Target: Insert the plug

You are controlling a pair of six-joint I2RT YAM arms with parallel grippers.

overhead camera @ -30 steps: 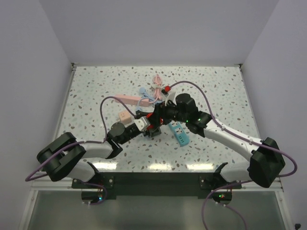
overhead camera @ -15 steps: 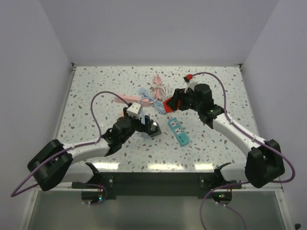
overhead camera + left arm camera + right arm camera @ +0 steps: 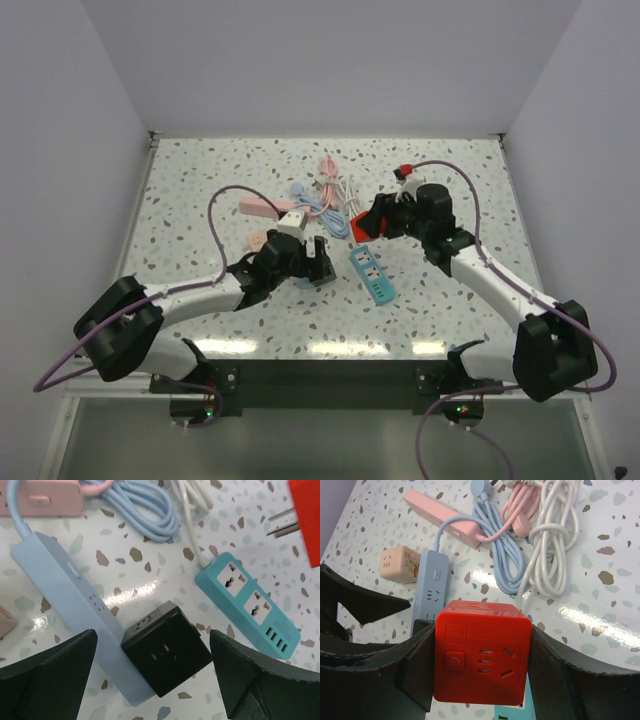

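Red plug (image 3: 482, 650) clamped between the fingers of the right hand (image 3: 366, 222), lifted off the counter (image 3: 200, 190) — two metal prongs (image 3: 281, 522) bare at its side. Not yet inserted; apart from the black cube (image 3: 166, 654), up and to the right of it in the top view. Left hand (image 3: 155, 665) spread wide, gripping nothing, one finger on either side of the black cube and clear of it. Black cube resting on the counter, a slotted face turned toward the wrist camera, one side against the light-blue strip (image 3: 65, 600). Teal strip (image 3: 247, 607) just beside it on the right, a white lead running off the far end. Farther back — a pink strip (image 3: 45, 500), a peach cube (image 3: 399, 565), and a blue cable (image 3: 135, 505), pink cable (image 3: 512, 510) and white cable (image 3: 555, 545) heaped together in loose coils.
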